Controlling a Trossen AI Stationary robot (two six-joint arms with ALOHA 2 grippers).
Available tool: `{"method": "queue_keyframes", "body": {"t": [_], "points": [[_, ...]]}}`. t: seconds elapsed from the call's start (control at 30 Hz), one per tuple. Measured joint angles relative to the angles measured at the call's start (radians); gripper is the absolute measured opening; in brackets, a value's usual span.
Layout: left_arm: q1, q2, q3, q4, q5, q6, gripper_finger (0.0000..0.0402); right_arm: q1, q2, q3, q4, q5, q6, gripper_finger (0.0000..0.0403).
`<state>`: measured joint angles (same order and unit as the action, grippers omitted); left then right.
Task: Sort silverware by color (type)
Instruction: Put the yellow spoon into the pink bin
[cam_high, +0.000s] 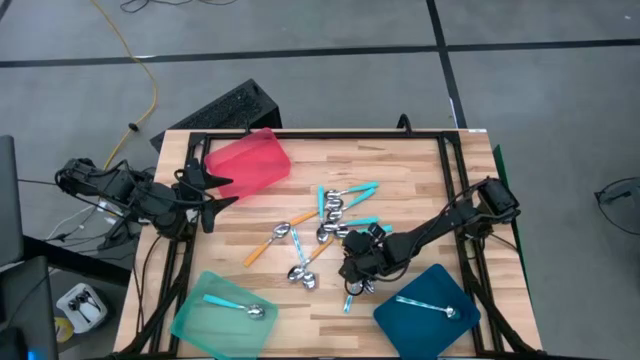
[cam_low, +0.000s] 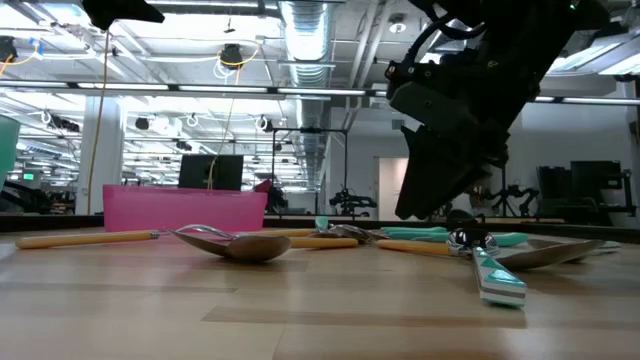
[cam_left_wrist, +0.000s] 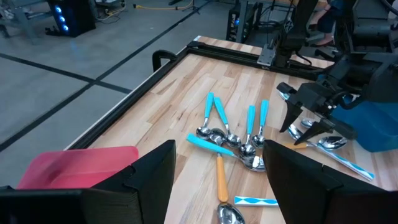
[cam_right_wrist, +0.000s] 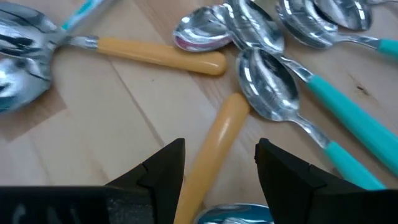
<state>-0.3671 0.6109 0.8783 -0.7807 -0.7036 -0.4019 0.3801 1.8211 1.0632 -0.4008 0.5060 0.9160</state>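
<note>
— While looking straight down, where are the spoons (cam_high: 330, 228)?
— Heaped mid-table; one lies in the mint tray (cam_high: 222, 312), one in the dark-blue tray (cam_high: 428, 310). The left gripper (cam_high: 222, 190) waits beside the red tray (cam_high: 248, 162), fingers spread.
— And at table level?
— The right gripper (cam_low: 445, 205) hangs over the pile.
— Its wrist view?
— Fingers (cam_right_wrist: 163, 167) spread, straddling an orange handle (cam_right_wrist: 214, 140), not pinching it.

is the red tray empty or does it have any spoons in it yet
Empty. In the high view the red tray shows only bare plastic, while the mint tray and dark-blue tray each hold one spoon.
</note>
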Motion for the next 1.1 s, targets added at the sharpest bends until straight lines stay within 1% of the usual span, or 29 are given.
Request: {"method": "queue_keyframes", "body": {"t": [0.17,0.43,0.6,0.93,1.1], "points": [[0.000,0.000,0.000,0.000,0.000,0.000,0.0226,-0.001,0.000,-0.051,0.108,-0.003,-0.013,0.0219],[0.000,0.000,0.000,0.000,0.000,0.000,0.0226,-0.001,0.000,-0.078,0.117,0.000,-0.016,0.0219],[0.000,0.000,0.000,0.000,0.000,-0.001,0.0226,0.000,0.000,-0.078,0.126,0.036,-0.028,0.0219],[0.000,0.005,0.000,-0.002,0.000,-0.002,0.0226,0.018,0.107,-0.068,0.197,0.048,-0.034,0.0219],[0.000,0.013,0.000,-0.010,0.000,-0.002,0.0226,0.019,0.112,-0.065,0.202,0.052,-0.032,0.0214]]}}
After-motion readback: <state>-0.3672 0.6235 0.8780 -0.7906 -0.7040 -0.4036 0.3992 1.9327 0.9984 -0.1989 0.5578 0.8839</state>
